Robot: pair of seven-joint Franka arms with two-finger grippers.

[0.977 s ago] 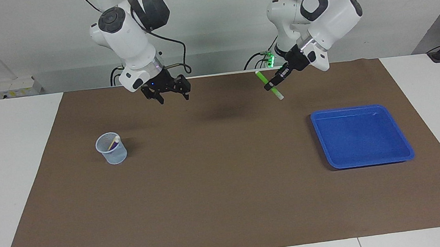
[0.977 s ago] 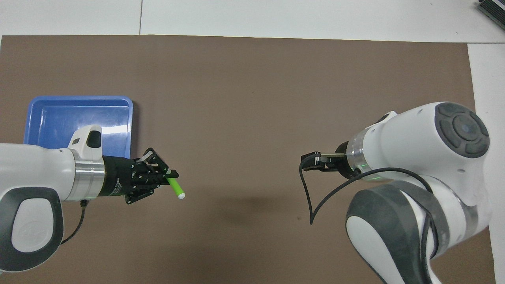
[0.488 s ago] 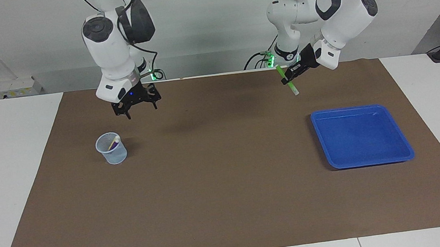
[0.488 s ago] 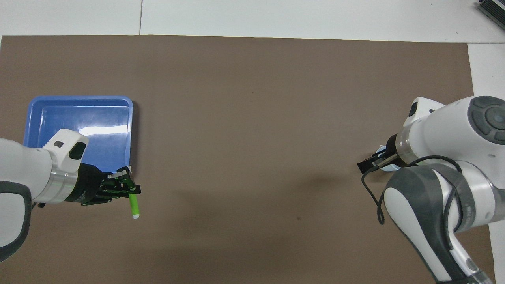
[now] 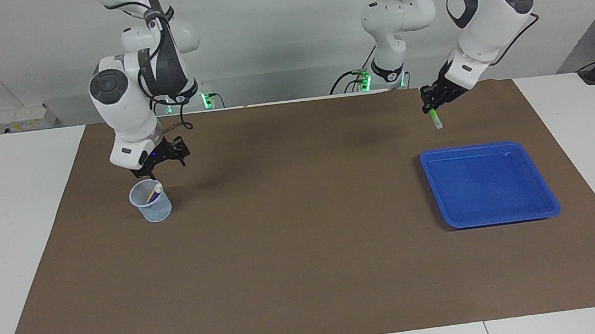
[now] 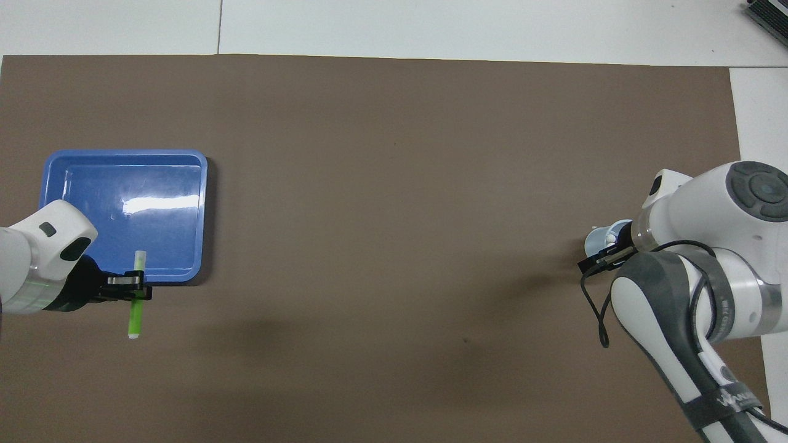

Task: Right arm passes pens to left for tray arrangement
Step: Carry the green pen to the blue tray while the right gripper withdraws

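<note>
My left gripper [image 5: 431, 104] is shut on the green pen [image 5: 435, 117], which is held nearly level, pale end toward the tray. In the overhead view the gripper [image 6: 136, 289] holds the pen [image 6: 134, 317] in the air over the robot-side rim of the blue tray [image 6: 203, 184]. The tray [image 5: 547, 199] has nothing in it. My right gripper [image 5: 164, 164] is open and empty, just above the mesh cup [image 5: 151, 207]. The yellow and purple pens [image 5: 155, 192] stand in that cup.
A brown mat [image 5: 306, 254] covers most of the white table. The pale-blue mesh cup [image 6: 600, 239] stands toward the right arm's end, partly hidden under the right wrist in the overhead view. A black cable [image 6: 594, 307] loops from that wrist.
The left gripper carried the green pen from mid-table to the tray's robot-side edge and turned it to point toward the tray. The right gripper swung back and came down over the mesh cup.
</note>
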